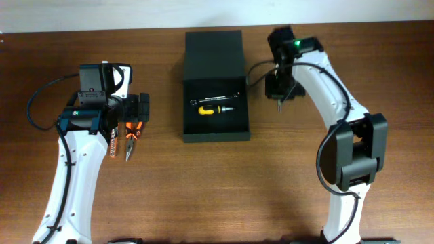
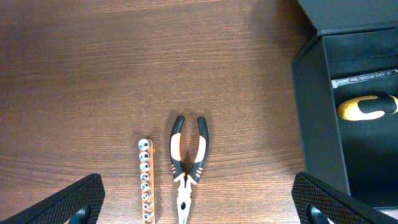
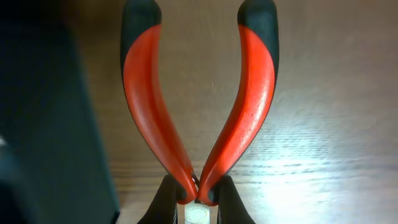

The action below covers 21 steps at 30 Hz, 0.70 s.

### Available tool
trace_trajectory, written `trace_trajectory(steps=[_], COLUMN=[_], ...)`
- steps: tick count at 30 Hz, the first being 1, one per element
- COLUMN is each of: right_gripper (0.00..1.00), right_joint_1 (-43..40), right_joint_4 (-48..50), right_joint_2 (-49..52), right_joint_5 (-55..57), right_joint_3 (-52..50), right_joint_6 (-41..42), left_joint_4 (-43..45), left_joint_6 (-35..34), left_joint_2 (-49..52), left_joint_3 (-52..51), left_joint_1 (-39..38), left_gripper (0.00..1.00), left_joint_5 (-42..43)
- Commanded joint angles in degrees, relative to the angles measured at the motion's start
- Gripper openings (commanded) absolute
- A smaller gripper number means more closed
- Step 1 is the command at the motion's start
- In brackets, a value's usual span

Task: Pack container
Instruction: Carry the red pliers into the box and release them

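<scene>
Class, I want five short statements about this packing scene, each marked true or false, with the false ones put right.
1. The dark green-black rectangular container has its flap lid open. True.
2. The silver metal wrench lies on the wooden table outside the container. False: it lies inside the container.
3. The right gripper holds the red-and-black-handled pliers. True.
4. The left gripper is clamped on the orange-and-black-handled pliers. False: its fingers are spread wide, and those pliers lie on the table.
5. An orange rail of silver sockets lies beside the orange-and-black-handled pliers. True.
</scene>
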Motion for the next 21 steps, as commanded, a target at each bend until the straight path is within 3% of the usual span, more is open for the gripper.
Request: trace_trajectory(steps=[1, 10, 21], right_gripper=[0.04, 0.04, 0.04], right_joint_1=[0.98, 8.26, 20.48], right_joint_4=[-1.64, -6.71, -5.64], right_joint_2=[-2.97, -4.46, -4.28], right_joint_5=[1.07, 0.63, -1.95], right_joint_3=[7.32, 18.29, 18.25], right_joint_6=[-5.01, -19.93, -46.99], left_joint_4=[0.22, 0.42, 0.42], left_joint_6=[-0.74, -0.74, -0.74], left_joint_2=[0.28, 0.28, 0.28], left_joint_3=[1.09, 1.09, 1.09], left_joint_1=[-0.11, -0.11, -0.11], left_gripper=[0.99, 0.99, 0.99], left_joint_5=[0.66, 0.66, 0.66])
